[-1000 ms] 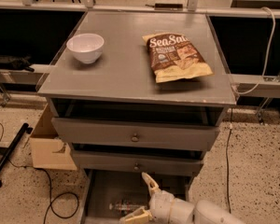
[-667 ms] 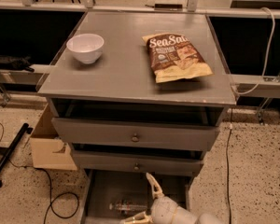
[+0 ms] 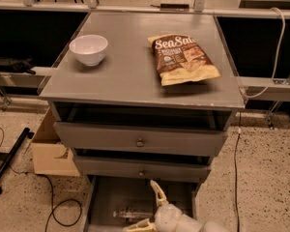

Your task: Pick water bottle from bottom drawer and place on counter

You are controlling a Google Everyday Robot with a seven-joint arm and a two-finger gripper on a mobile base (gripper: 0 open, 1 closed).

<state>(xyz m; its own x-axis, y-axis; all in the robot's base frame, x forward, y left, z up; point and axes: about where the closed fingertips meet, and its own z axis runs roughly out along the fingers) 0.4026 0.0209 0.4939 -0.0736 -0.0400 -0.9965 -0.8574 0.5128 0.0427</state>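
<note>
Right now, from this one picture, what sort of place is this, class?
Probably a robot lab or workshop, not a home: a bare speckled floor, a cardboard box beside the grey drawer cabinet, a metal rail behind. The gripper hangs open over the bottom drawer, by the water bottle.

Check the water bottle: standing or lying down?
Lying down: the water bottle rests sideways on the bottom drawer floor, with the open hand beside it.
</note>
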